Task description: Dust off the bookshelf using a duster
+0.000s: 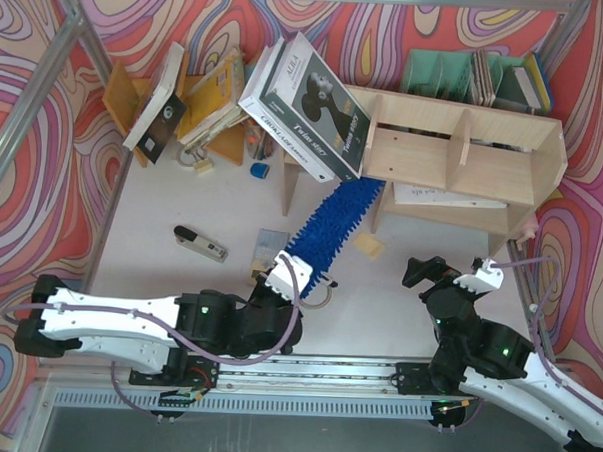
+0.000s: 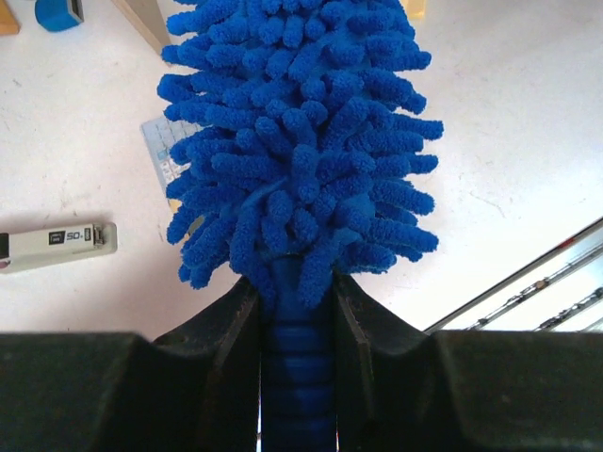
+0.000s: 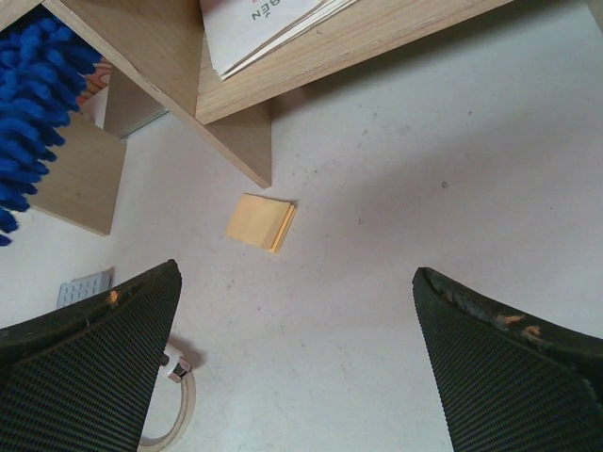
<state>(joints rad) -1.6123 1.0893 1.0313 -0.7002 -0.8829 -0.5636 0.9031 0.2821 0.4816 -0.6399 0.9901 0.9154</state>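
White table [image 2: 528, 141] bears a stapler [image 2: 57, 247], perhaps marked "50", near the duster [image 2: 301, 141].

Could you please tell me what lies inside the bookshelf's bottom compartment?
A white printed booklet lies flat on the lowest board of the bookshelf. Its far part, and anything behind it, is covered by the shelf above.

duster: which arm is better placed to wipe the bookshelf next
Left. The left end effector is shut on the duster at its handle, with the fluffy head reaching toward the bookshelf. The right end effector is open and holds nothing, hanging over the table beside the shelf.
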